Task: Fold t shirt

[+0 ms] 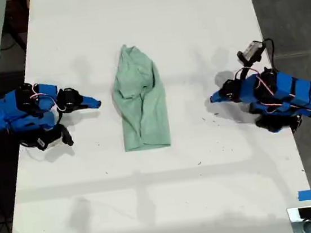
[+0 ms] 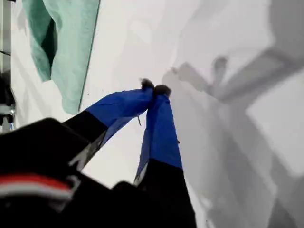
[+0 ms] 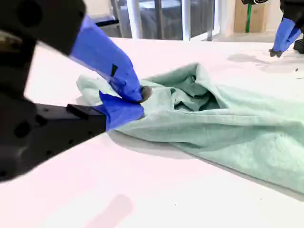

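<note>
My first gripper point(image 2: 154, 89) and second gripper point(image 3: 137, 102) both show fingers together, holding nothing. The bundled t shirt point(image 1: 140, 98) lies mid-worktop point(image 1: 221, 188); a blind grab risks pinching several layers.

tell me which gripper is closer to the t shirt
My second gripper, at the exterior view's left: only a narrow gap to the t shirt; my first gripper sits farther off.
</note>
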Controlling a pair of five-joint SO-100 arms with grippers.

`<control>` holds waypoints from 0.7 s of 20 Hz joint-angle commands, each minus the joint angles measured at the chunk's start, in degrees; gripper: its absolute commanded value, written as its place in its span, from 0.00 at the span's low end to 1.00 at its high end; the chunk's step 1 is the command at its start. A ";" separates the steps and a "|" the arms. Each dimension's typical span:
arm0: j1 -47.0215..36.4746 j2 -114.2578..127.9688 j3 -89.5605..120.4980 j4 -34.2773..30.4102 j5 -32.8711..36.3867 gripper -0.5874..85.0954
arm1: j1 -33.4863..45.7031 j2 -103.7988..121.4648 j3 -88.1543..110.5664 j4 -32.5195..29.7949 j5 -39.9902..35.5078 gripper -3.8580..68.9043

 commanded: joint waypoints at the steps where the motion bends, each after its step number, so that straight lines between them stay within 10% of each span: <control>1: -2.72 0.26 0.53 0.00 -0.18 0.01 | 0.26 0.79 3.25 -0.53 1.14 0.07; 11: 0.26 0.26 -0.18 -0.79 0.26 0.01 | -0.62 0.53 1.85 -2.20 0.00 0.07; 14: -0.62 -20.48 -12.04 -5.63 -1.58 0.01 | -2.81 -29.62 -22.32 0.35 -0.44 0.07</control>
